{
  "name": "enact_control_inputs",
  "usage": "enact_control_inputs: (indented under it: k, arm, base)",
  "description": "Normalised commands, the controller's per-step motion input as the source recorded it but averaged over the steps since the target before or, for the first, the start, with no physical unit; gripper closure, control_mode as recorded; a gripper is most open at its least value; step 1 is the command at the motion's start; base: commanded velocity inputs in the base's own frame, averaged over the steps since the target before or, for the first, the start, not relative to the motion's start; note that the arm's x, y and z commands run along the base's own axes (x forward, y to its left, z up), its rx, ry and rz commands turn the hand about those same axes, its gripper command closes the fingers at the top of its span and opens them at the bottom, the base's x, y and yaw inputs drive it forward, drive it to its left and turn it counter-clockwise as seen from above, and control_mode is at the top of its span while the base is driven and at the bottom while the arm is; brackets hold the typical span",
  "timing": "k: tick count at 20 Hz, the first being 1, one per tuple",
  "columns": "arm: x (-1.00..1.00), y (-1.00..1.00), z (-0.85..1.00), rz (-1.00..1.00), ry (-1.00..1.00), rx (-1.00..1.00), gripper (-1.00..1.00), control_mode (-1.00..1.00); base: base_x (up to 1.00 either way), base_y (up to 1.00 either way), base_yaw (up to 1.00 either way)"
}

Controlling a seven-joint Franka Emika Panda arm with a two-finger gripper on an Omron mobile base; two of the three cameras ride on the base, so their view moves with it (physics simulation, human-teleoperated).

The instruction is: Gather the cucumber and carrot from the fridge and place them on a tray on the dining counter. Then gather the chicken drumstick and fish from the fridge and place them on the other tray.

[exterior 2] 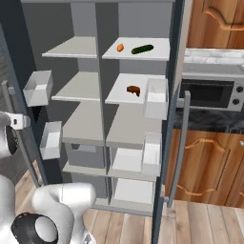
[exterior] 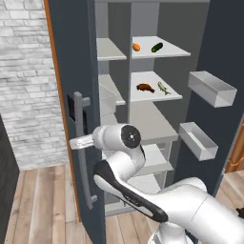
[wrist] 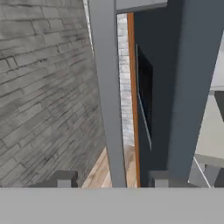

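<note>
The two-finger end effector (wrist: 113, 178) is seen at the long grey vertical bar handle (wrist: 107, 94) of the dark grey fridge door (exterior: 71, 71). In the hand view its two dark fingertips (wrist: 64, 178) stand apart on either side of the bar, which runs up between them; the jaws are parted, and whether the pads touch the bar cannot be told. In the left base view the white arm (exterior: 119, 157) reaches leftward to the same handle on the opened left door, beside a small black panel (exterior: 78, 114) set into the door face.

Beyond the door, a grey brick wall (exterior: 24, 81) and a wooden plank floor (exterior: 43, 200) are seen.

Further in, the open fridge interior is shown with pale grey shelves (exterior: 152, 124). All the task's food lies well apart from the end effector, up and to the right of it inside the cabinet. On the middle right shelf a brown chicken drumstick (exterior: 145, 87) lies beside a slim pale fish (exterior: 163, 88), the drumstick on the left. On the top right shelf a small orange carrot (exterior: 136, 46) lies left of a dark green cucumber (exterior: 157, 47), the two apart. Clear rectangular door bins (exterior: 212, 88) are mounted on the opened right door.

At the far right, in the right base view, a dark microwave (exterior 2: 209, 93) is set among wooden cabinets (exterior 2: 205, 162).
</note>
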Motion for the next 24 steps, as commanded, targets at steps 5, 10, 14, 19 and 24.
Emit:
enact_control_inputs:
  k: [5, 10, 14, 19, 24]
  arm:
    - [-1.0, -0.34, 0.16, 0.0, -0.12, 0.18, -1.0, -1.0]
    - [-0.69, -0.83, 0.2, 0.0, -0.01, 0.29, -1.0, -1.0]
    - [-0.28, -0.99, 0.36, 0.0, 0.13, 0.36, -1.0, -1.0]
    - [-0.04, -0.91, 0.1, 0.01, 0.21, 0.37, -1.0, -1.0]
    - [0.24, -0.21, -0.18, 0.0, 0.07, 0.03, -1.0, -1.0]
  base:
    - [0.0, 0.0, 0.0]
    - [0.0, 0.0, 0.0]
    - [0.0, 0.0, 0.0]
    - [0.0, 0.0, 0.0]
    - [0.0, 0.0, 0.0]
